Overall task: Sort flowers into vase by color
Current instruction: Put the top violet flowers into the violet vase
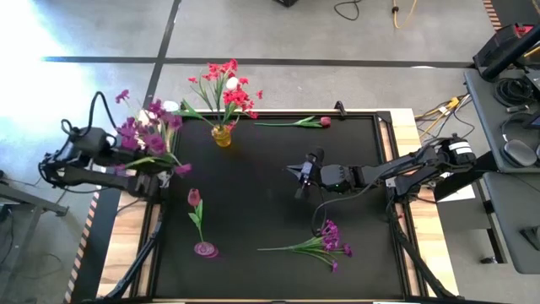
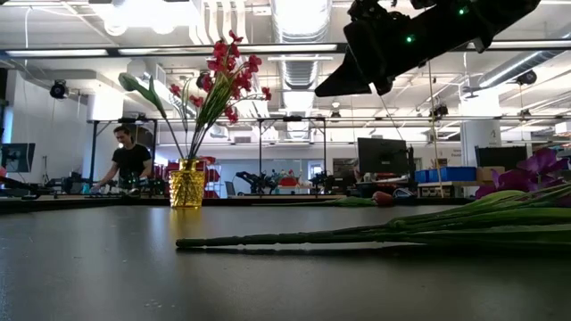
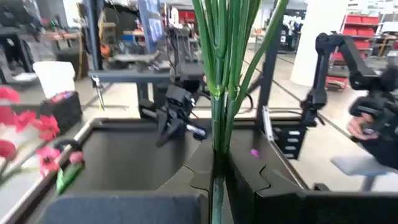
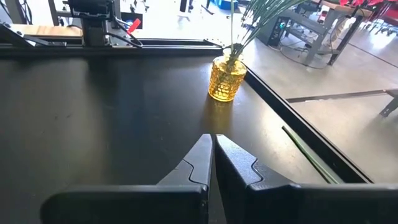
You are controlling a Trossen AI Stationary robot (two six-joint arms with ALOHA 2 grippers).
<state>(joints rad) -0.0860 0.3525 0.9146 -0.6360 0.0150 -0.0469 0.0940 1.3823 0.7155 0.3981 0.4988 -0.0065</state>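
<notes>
Right gripper (image 1: 300, 171) hangs above the middle of the black mat (image 1: 261, 211), its two fingers pressed together on nothing, as its own wrist view shows (image 4: 211, 163). It points toward the yellow glass vase (image 1: 221, 135), which stands near the mat's far edge and holds the red blooms (image 1: 228, 84) and two white buds (image 1: 232, 84) on green stems.

Taking that vase as the landmark: the left gripper (image 3: 217, 177) is off to the vase's left, at the mat's left edge, its fingers clamped on a bunch of purple flowers (image 1: 145, 131) whose green stems (image 3: 227, 56) rise straight up between them. A single pink flower (image 1: 196, 207) stands on the mat nearer the camera side than the vase, in a small pink vase. A purple sprig (image 1: 316, 243) lies farther off, toward the mat's near right, below the right gripper. Another pink-red flower (image 1: 304, 122) lies along the far edge, to the vase's right.

In the low view a person (image 2: 130, 160) stands in the room behind the table.
</notes>
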